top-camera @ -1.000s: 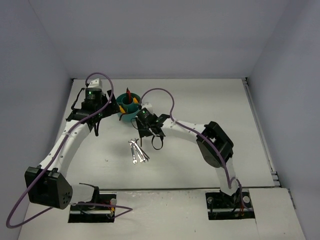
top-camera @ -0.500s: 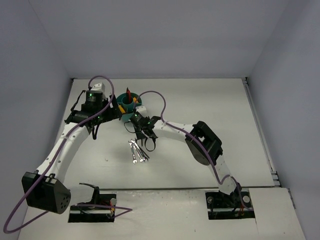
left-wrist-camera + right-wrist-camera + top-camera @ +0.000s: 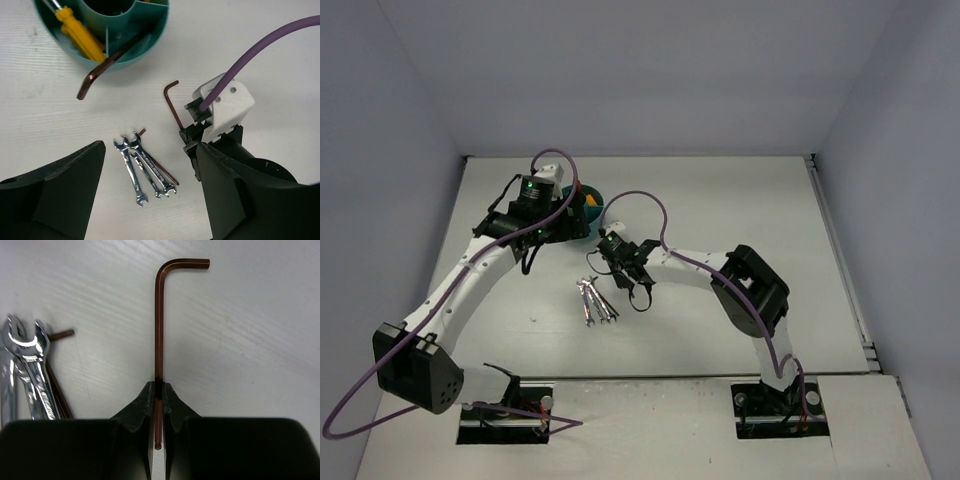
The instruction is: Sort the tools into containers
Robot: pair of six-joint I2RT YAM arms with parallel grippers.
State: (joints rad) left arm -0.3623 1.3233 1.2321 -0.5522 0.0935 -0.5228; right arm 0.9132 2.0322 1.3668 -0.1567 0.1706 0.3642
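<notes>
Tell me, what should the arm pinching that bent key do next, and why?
Probably lift the key and carry it toward the teal bowl: the right end effector is shut on its long shaft, and another bent key already leans in that bowl.

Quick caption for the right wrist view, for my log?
Right gripper, jaws shut on an L-shaped hex key, with silver wrenches at the picture's left edge.

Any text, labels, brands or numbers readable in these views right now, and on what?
No readable text in any view.
Silver wrenches: any size stamps too small to read.
Teal organiser, yellow screwdriver, hex key in the right end effector: no markings visible.
</notes>
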